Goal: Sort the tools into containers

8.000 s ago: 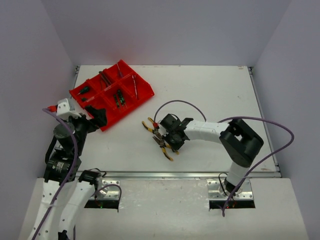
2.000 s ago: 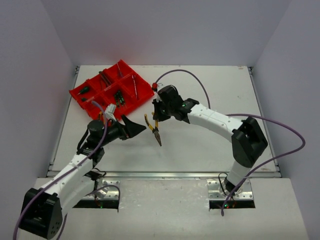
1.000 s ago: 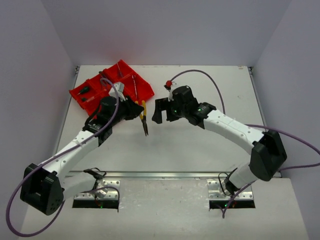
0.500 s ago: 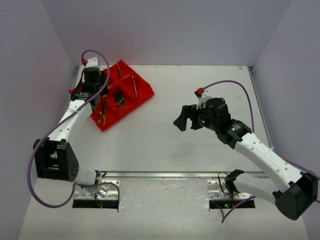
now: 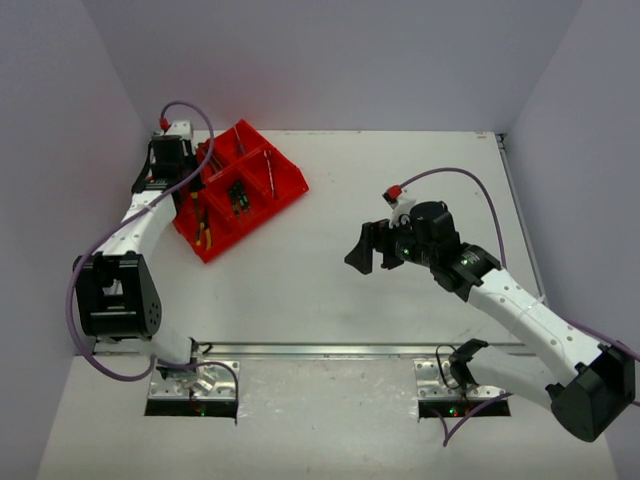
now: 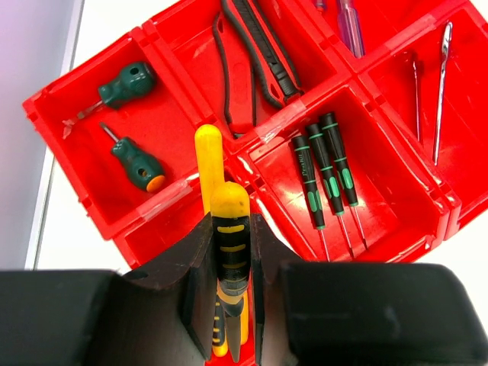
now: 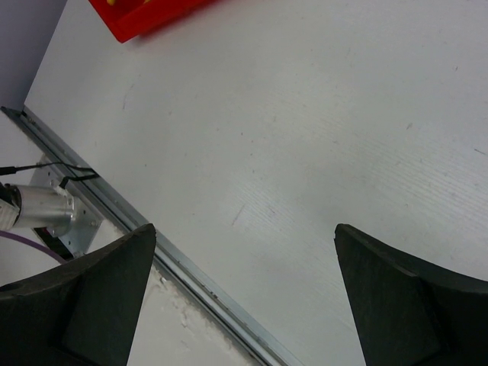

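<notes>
- Two arms are over the worktop (image 5: 430, 170), and one red tray (image 5: 288, 184) sits at its far-left part.
- The left end effector (image 6: 229, 255) is clamped on one pair of yellow-handled pliers (image 6: 209, 156). Both yellow handles stick out beyond the fingers.
- In the top view the left end effector (image 5: 192, 195) hangs over the tray's near-left side. Whether the pliers touch the tray floor cannot be told.
- Two stubby green screwdrivers (image 6: 126, 81) lie in one tray compartment, apart from each other.
- Three thin green-black screwdrivers (image 6: 326, 169) lie side by side in the middle compartment, tips pointing the same way.
- Two slim silver tools (image 6: 442, 72) lie roughly parallel in the compartment to the right of them.
- A black-and-red utility knife (image 6: 263, 53) lies in the compartment just beyond the pliers. A second dark outline lies beside it, and the count there is unclear.
- One purple-handled screwdriver (image 6: 351, 27) shows at the upper edge, partly cut off.
- The right end effector (image 5: 372, 250) is spread wide and holds nothing, above bare worktop and well apart from the tray.
</notes>
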`<state>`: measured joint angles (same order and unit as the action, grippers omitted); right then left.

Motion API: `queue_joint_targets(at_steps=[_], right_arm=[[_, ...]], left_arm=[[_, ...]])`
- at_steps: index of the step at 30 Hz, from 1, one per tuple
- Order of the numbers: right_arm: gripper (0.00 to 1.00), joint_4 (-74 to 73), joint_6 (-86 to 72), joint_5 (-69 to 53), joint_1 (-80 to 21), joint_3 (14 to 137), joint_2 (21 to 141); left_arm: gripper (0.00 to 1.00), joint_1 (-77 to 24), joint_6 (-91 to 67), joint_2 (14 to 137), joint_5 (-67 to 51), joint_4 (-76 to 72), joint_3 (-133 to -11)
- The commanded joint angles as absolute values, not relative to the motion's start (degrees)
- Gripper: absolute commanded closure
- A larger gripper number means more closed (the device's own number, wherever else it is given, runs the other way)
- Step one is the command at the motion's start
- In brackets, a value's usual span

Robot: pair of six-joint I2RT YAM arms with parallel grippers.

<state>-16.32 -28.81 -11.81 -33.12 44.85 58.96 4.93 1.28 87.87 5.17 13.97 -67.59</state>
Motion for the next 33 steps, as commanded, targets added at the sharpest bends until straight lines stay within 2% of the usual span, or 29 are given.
queue_joint_targets(at_steps=[1, 7, 10, 11, 14, 22, 23, 24, 26, 33], right_arm=[[0.01, -13.8, -27.8, -12.9, -33.2, 44.3, 57.4], [0.01, -13.9, -27.8, -13.1, -33.2, 44.4, 57.6], [0.01, -13.8, -27.8, -13.1, -33.3, 44.4, 57.9], [0.01, -13.8, -27.8, -13.1, -33.3, 44.5, 58.0], [0.01, -13.8, -27.8, -13.1, -33.3, 44.7, 58.2], [0.01, -14.1, -27.5, -12.6, -33.3, 45.7, 59.3], [0.01, -14.2, -27.4, -12.5, -33.3, 45.9, 59.5], [0.01, -14.9, -26.9, -12.0, -33.2, 46.6, 59.6], [0.01, -17.4, -25.9, -10.2, -33.2, 48.1, 59.7], [0.01, -33.2, -23.7, 11.8, -33.4, 54.0, 55.6]], left_arm=[[0.96, 5.7, 2.9, 88.6, 2.5, 6.9, -67.2], [0.91, 6.0, -1.3, 91.4, 2.8, 6.7, -66.2], [0.81, 7.0, -3.2, 91.9, 2.7, 6.1, -64.8], [0.76, 7.2, -3.9, 92.0, 2.7, 6.3, -64.6], [0.49, 7.8, -5.2, 92.0, 4.7, 7.4, -64.8], [0.32, 8.3, -9.9, 80.7, 6.9, 10.2, -66.0], [0.23, 8.3, -10.5, 78.8, 7.1, 10.8, -66.0], [0.1, 8.2, -11.1, 76.0, 7.0, 12.0, -66.1], [0.0, 8.1, -12.5, 68.8, 6.0, 15.6, -66.2], [0.0, 8.1, -13.4, 46.7, 2.3, 23.3, -57.3]])
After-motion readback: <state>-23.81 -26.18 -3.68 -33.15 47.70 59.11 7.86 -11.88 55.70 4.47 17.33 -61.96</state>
